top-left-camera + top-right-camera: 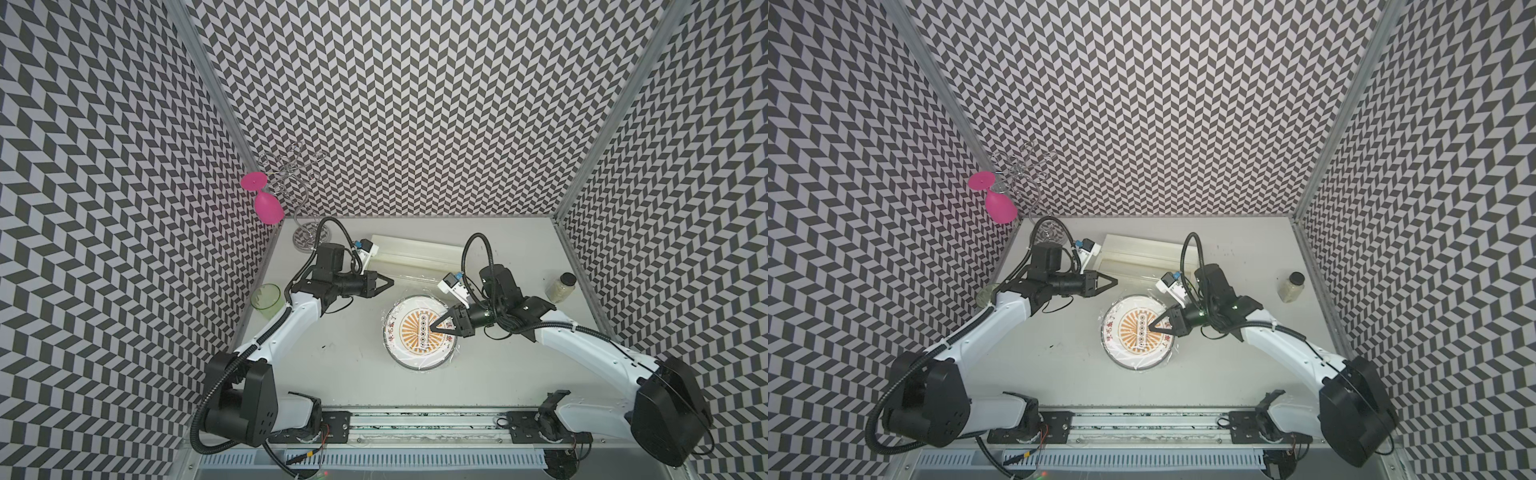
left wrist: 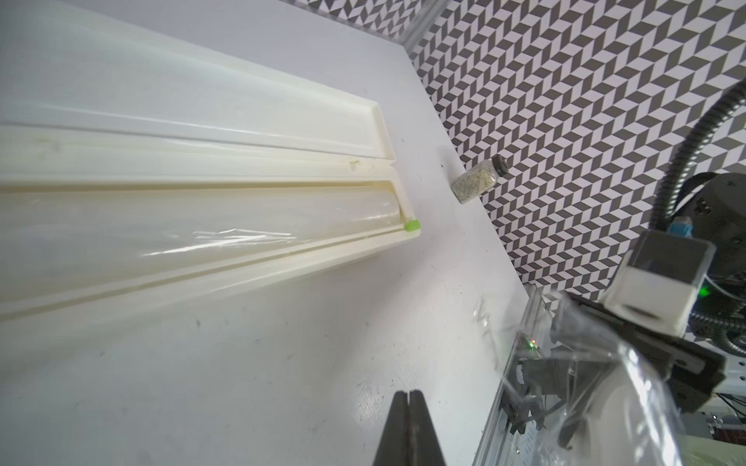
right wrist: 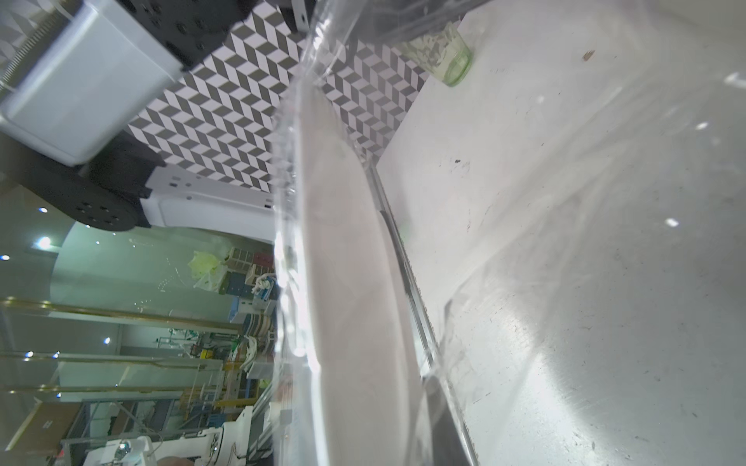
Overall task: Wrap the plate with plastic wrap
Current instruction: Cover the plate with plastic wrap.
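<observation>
Figure: I am watching the plate (image 1: 409,338) held up above the surface (image 1: 353,374), right of centre and nearer than the long cream dispenser box (image 1: 415,253). The plastic wrap (image 2: 613,383) is lying over the plate, and its crinkled edge is showing just beyond the rim in both top views. The right gripper (image 1: 433,328) is reaching over the right part of the plate. Its fingers are pinching together on the plastic wrap, which is rising from the plate as a glossy sheet and filling most of the right wrist view. The left gripper (image 1: 390,282) is hanging above bare surface between the dispenser box and the far left edge of the plate. Its fingers (image 2: 121,419) are clenched with only a thin slit between them, gripping nothing. The dispenser box is lying open along the far side, its roll exposed and a green tab (image 2: 130,226) sitting at its right end. A small jar (image 1: 561,286) of pale grains is standing near the right wall, well apart from the plate. A green cup (image 1: 267,300) is standing at the left edge. A pink glass (image 1: 266,205) is hanging upside down from the wire rack (image 1: 291,174) in the far left corner.
</observation>
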Tool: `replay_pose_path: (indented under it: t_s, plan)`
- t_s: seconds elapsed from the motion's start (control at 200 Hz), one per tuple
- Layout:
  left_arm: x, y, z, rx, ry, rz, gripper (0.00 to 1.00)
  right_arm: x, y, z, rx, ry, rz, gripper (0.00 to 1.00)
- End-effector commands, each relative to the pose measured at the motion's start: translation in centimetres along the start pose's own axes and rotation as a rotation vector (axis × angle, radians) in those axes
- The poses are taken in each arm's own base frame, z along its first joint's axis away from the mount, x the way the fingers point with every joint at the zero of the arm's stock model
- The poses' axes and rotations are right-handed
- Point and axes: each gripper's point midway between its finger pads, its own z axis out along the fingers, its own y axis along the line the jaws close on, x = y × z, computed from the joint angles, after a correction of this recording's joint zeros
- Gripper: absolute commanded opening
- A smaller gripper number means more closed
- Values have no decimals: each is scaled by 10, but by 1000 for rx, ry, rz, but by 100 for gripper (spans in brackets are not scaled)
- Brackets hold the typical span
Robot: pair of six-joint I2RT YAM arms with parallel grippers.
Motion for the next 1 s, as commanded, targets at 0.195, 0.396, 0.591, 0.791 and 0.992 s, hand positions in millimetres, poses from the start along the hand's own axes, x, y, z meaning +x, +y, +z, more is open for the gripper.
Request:
replay_pose_path:
  t_s: [0.195,0.396,0.591,0.791,0.992]
  plan:
    - [-16,-2,-57,59,-215,-126,39,-21,0,-12,-55,-79,19,0]
    - [-8,-24,-76,126,-307,-130,63,-22,-21,-17,-21,-103,99,0]
    - [1,-42,-53,121,-258,-36,67,-23,-23,-16,-28,-107,110,0]
    - [6,-50,-17,85,-164,40,59,-21,-25,-15,-26,-101,117,0]
    - [8,-52,-10,93,-144,50,39,-19,-27,-14,-24,-98,123,0]
